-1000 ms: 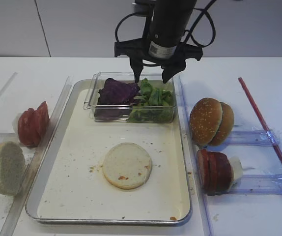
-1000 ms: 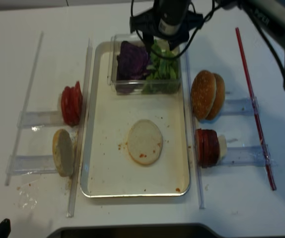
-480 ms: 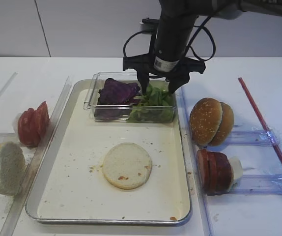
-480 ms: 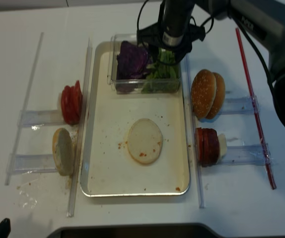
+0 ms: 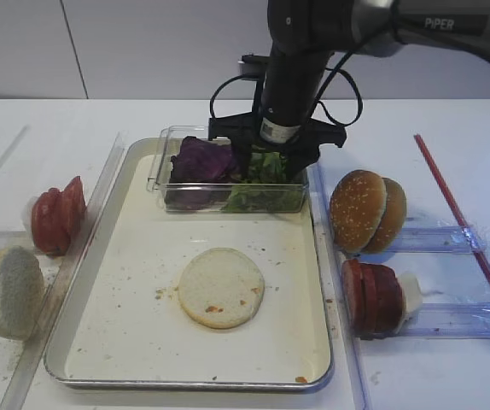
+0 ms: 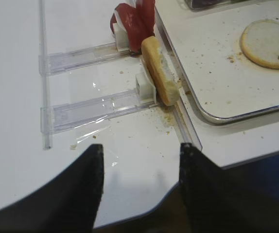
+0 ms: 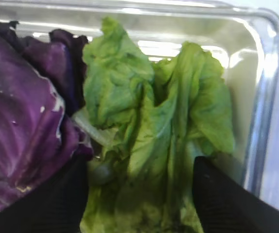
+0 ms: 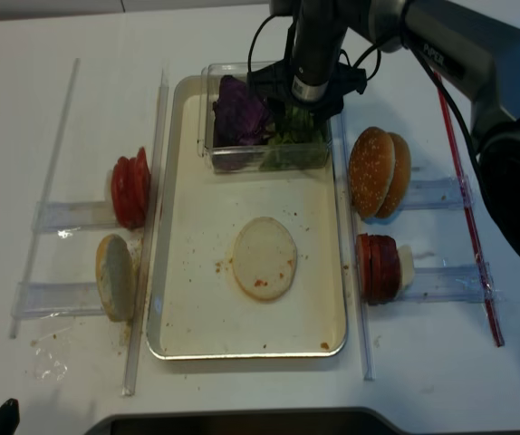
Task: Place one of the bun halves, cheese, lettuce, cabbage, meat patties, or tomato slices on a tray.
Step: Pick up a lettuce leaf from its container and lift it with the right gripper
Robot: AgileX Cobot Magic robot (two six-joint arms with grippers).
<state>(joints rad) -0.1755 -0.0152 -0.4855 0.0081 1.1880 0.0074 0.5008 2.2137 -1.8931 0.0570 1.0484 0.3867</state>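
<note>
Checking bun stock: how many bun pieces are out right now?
4: one flat on the tray at, one upright left of it at, two leaning together on the right at and.

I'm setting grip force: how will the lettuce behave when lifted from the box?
The lettuce looks thin, ruffled and layered, so probably floppy, light and easily bruised. Leaves lie loose, so some may drop or trail. It touches the cabbage, which might get dragged along.
</note>
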